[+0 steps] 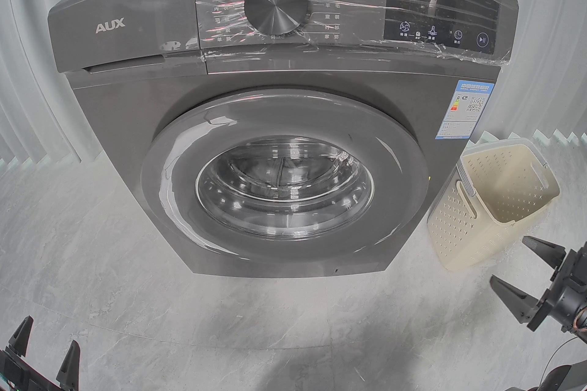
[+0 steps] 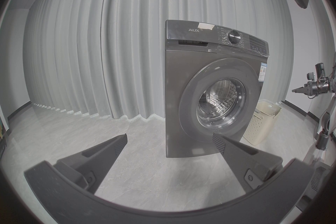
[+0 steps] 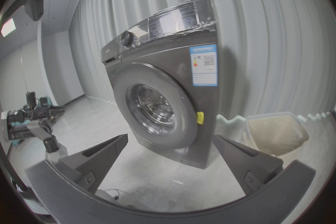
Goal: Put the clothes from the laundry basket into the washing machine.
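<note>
Inspecting the scene remotely, I found the washing machine (image 1: pixel 122 105) standing on the pale stone-patterned floor (image 1: pixel 244 325) in front of a grey pleated curtain (image 1: pixel 24 74). Its round door (image 1: pixel 177 178) was shut, and the steel drum showed through the glass. Clear film covered the control panel around the dial (image 1: pixel 276 5). A blue-edged label (image 1: pixel 465 108) sat at the upper right corner of the front.

The laundry basket (image 1: pixel 452 227), cream and perforated, stood on the floor just beside the machine on the robot's right. I could not tell whether it touched the cabinet. Its inner walls lay open to the head camera.

I noted the left gripper (image 1: pixel 49 337) low on the left, well short of the machine, with its fingers spread apart and nothing between them. The right gripper (image 1: pixel 509 261) hung near the basket, on its near side, with its fingers likewise parted and empty. Both wrist cameras faced the machine's front between the parted fingers.
</note>
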`<state>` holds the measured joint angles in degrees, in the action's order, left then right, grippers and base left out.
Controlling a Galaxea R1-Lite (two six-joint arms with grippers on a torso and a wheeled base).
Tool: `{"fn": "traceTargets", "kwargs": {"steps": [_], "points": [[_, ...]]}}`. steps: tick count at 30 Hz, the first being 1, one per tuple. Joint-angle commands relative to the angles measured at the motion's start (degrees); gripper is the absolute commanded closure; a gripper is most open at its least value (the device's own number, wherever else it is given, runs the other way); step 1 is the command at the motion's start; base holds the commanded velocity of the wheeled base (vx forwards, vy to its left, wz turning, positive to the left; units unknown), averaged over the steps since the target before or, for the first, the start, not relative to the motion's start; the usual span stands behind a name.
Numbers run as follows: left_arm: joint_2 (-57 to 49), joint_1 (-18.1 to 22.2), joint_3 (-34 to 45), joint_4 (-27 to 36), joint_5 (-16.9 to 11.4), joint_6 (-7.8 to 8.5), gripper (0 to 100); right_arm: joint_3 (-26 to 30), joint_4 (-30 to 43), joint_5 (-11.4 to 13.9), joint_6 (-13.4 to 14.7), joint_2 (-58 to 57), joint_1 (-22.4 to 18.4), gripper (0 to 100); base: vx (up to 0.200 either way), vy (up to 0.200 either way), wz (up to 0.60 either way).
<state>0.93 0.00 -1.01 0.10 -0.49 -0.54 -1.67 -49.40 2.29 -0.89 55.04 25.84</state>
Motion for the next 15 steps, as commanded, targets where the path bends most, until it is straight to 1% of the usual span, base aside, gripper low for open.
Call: {"fn": "traceTargets", "kwargs": {"steps": [1,3,5,6,8,11,13,15], "points": [[-0.93,0.0,0.92,-0.01,-0.04,-0.08,0,1.67,14.59,0.43,-3.24,-24.02,-13.36,0,0.0,0.0,0.0],[-0.93,0.0,0.92,-0.01,-0.04,-0.08,0,1.67,17.05,0.43,-3.24,-27.09,-14.68,0,0.0,0.0,0.0],[-0.93,0.0,0.92,-0.01,0.05,-0.08,0,1.67,23.12,0.43,-3.15,-34.12,-15.82,0,0.0,0.0,0.0],[-0.93,0.0,0.92,-0.01,0.05,-0.08,0,1.67,23.12,0.43,-3.15,-34.12,-15.82,0,0.0,0.0,0.0],[-0.93,0.0,0.92,-0.01,0.14,-0.43,0,1.67,31.2,0.43,-2.89,-42.56,-16.0,0,0.0,0.0,0.0],[-0.93,0.0,0.92,-0.01,0.22,-0.52,0,1.67,38.5,0.34,-2.89,-50.03,-17.32,0,0.0,0.0,0.0],[-0.93,0.0,0.92,-0.01,0.14,-0.43,0,1.67,39.29,-0.18,-2.19,-50.56,-17.67,0,0.0,0.0,0.0],[-0.93,0.0,0.92,-0.01,0.14,-0.52,0,1.67,37.88,-0.53,-1.48,-50.21,-17.76,0,0.0,0.0,0.0]]}}
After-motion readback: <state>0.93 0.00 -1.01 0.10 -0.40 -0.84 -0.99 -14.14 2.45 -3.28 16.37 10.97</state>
